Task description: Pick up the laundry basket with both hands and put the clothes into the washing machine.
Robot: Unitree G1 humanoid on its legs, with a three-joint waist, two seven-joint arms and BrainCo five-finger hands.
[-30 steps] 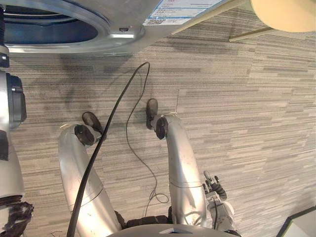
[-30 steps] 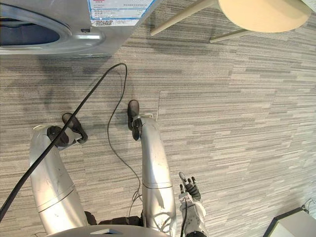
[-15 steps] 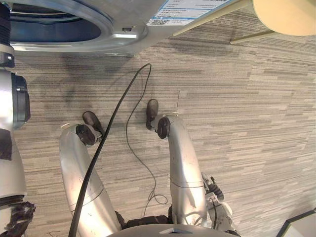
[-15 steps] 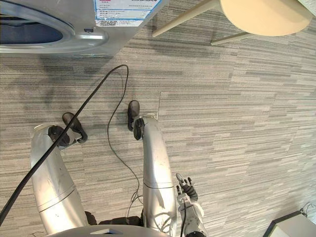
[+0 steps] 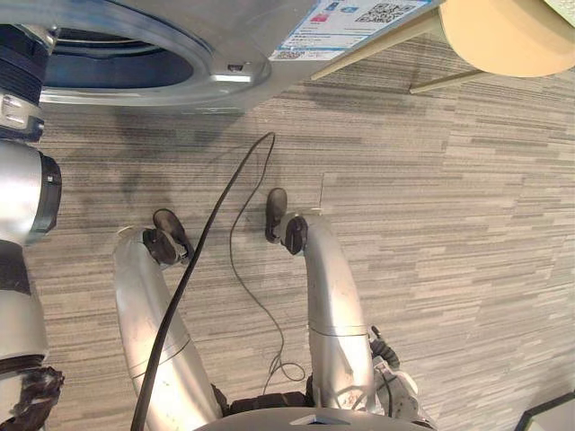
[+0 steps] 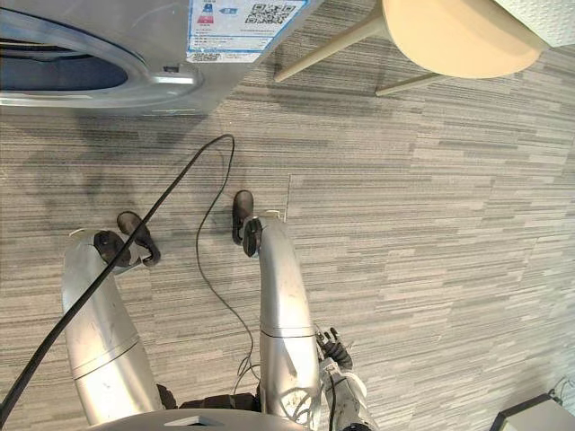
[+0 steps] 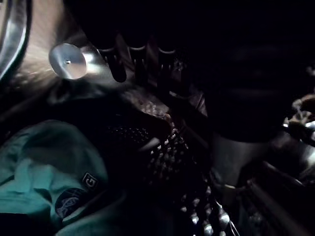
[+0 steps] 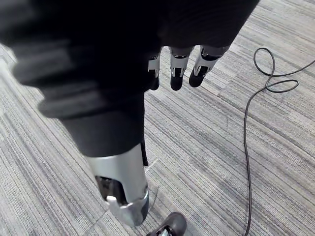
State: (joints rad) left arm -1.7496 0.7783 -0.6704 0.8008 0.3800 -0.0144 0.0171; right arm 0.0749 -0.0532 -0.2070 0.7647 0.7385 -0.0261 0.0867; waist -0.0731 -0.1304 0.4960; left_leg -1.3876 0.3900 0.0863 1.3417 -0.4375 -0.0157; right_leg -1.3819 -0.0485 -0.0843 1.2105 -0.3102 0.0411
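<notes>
two things have shifted in the last second.

from the left eye, the machine and the stool have slid a little across the picture. that is the head moving, not them. the left arm runs up the edge, and its ribbed wrist goes on toward the open drum mouth. the right hand has moved in closer beside the thigh, above the carpet.

from the right eye it's the same story. that hand sits closer in by the leg than it did, well apart from the machine.

in the left wrist view it's dark. the left hand hangs inside the drum, fingers straight and loose with nothing in them, and a small shiny disc shows just past their tips. below them a teal shirt lies against the dimpled drum wall. there is darker cloth around it that i can't make out.

in the right wrist view the fingers are straight, slack and empty, pointing down at the carpet.

so the clothes are in the machine and neither hand has hold of anything. i'd judge the loading just about done, and the right arm staying low by the leg fits that. what's left is likely drawing the left arm out without snagging the shirt.
</notes>
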